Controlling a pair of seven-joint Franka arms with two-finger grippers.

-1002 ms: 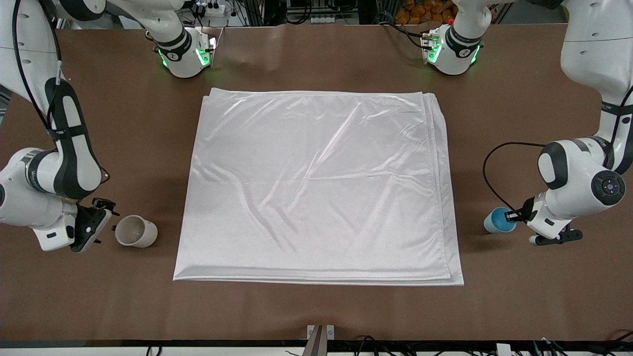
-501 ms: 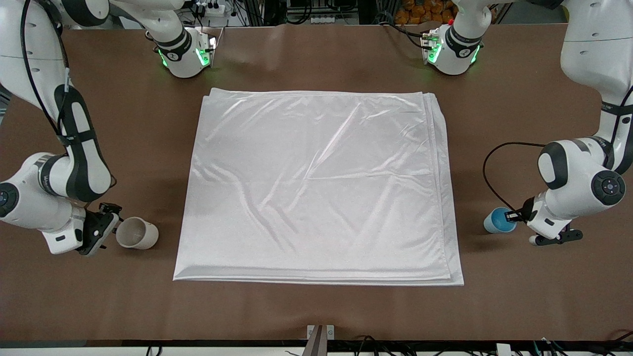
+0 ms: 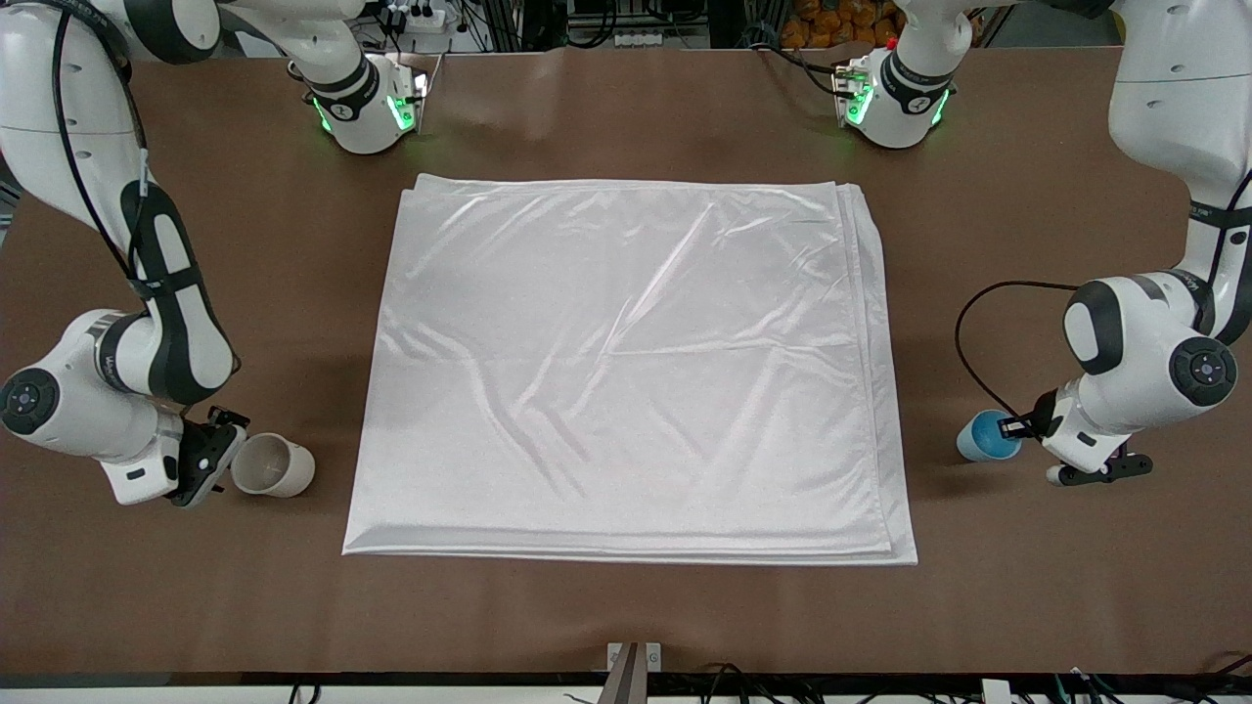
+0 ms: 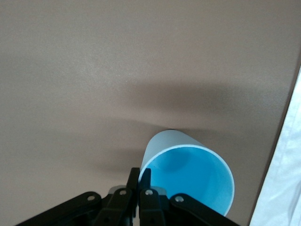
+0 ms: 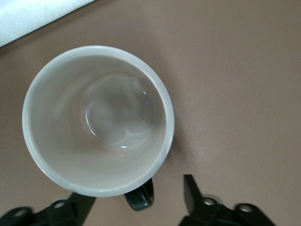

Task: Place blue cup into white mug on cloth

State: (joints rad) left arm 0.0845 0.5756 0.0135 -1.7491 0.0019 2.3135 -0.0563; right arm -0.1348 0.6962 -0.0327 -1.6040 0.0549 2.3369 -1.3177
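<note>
The blue cup [image 3: 981,438] is on the brown table beside the cloth [image 3: 626,362], toward the left arm's end. My left gripper [image 3: 1013,427] is shut on its rim, one finger inside and one outside; the left wrist view shows the cup [image 4: 188,174] and the gripper [image 4: 140,177]. The white mug [image 3: 275,466] stands on the table beside the cloth, toward the right arm's end. My right gripper [image 3: 227,452] is open right at the mug. In the right wrist view the mug [image 5: 99,117] has its dark handle [image 5: 141,197] between the spread fingers of the gripper [image 5: 136,197].
The two arm bases with green lights [image 3: 367,112] [image 3: 885,103] stand at the table's back edge. A black cable [image 3: 963,342] loops above the blue cup. The cloth's edge shows in both wrist views [image 4: 288,179] [image 5: 28,14].
My right gripper has moved in toward the white mug and now straddles its handle. The left arm and the blue cup have not moved.
</note>
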